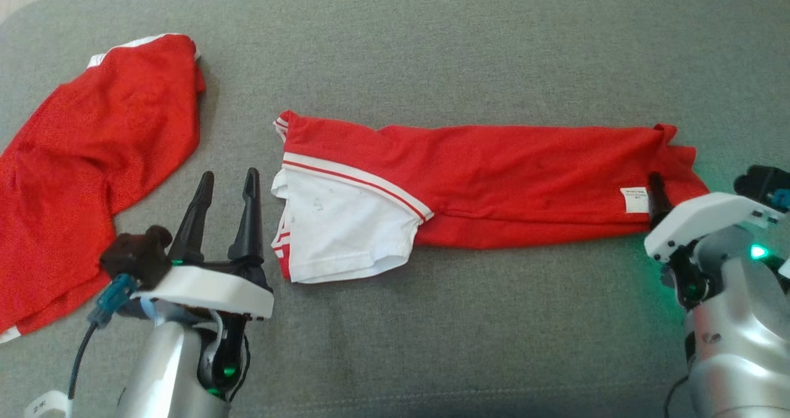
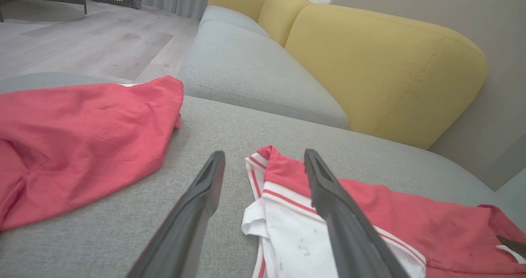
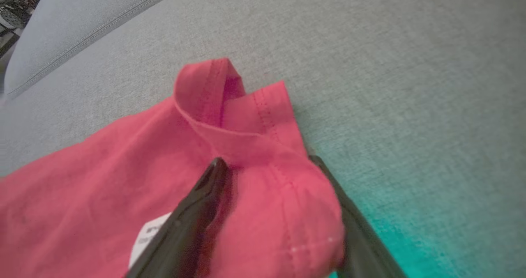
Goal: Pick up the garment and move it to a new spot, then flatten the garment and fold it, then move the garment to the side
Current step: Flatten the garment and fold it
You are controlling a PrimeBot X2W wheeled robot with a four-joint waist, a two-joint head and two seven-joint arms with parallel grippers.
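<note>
- Grey sofa seat (image 1: 432, 35): the red garment (image 1: 494, 171) lies mid-cushion, flattened and folded lengthwise into a long strip.
- Left gripper (image 1: 228, 177) hovers spread and empty beside its white sleeve (image 1: 339, 233); right gripper (image 3: 267, 161) straddles the hem corner (image 3: 230, 105), unclamped.
- Likely remaining: crosswise folds, then moving it aside.

In the right wrist view, the hem of the folded garment (image 3: 82, 196) lies over the right gripper (image 3: 267, 161) and covers part of one finger (image 3: 363, 241). The label (image 3: 144, 235) is half behind the other finger and too blurred for us to read. In the head view we lose most of that gripper behind its white wrist housing (image 1: 703, 217), and the second red garment (image 1: 92, 177) runs off the left edge.
</note>
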